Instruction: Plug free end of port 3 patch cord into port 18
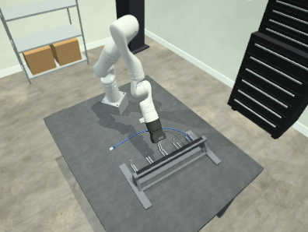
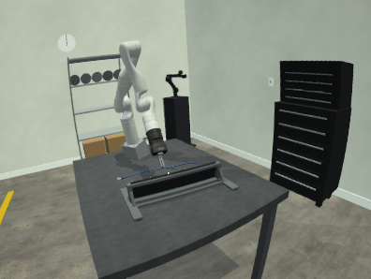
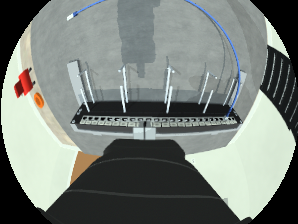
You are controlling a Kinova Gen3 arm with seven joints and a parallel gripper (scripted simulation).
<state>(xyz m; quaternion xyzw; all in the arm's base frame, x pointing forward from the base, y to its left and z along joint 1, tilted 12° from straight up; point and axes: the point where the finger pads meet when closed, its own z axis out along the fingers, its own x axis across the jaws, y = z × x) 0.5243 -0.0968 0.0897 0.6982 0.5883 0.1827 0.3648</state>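
Observation:
The grey rack (image 1: 134, 186) (image 2: 131, 206) with its black panel (image 3: 145, 109) stands upright on the table. The blue cord (image 1: 167, 128) (image 2: 187, 163) (image 3: 235, 45) runs from a jack near the panel's right end in the wrist view and arcs over the table behind the rack. Its free end, a pale plug (image 1: 112, 148) (image 2: 119, 178) (image 3: 70, 17), lies on the table, away from the gripper. My gripper (image 1: 161, 150) (image 2: 163, 167) (image 3: 145, 127) is shut and empty, pointing down by the middle of the panel. Contact with the rack cannot be told. The port numbers are too small to read.
Several thin metal cable bars (image 3: 169, 85) (image 1: 148, 158) stick out from the rack on the cord's side, near the fingers. The grey table (image 1: 89, 171) (image 2: 103, 234) extends around the rack. A black drawer cabinet (image 1: 268, 82) (image 2: 304, 145) stands beyond the table.

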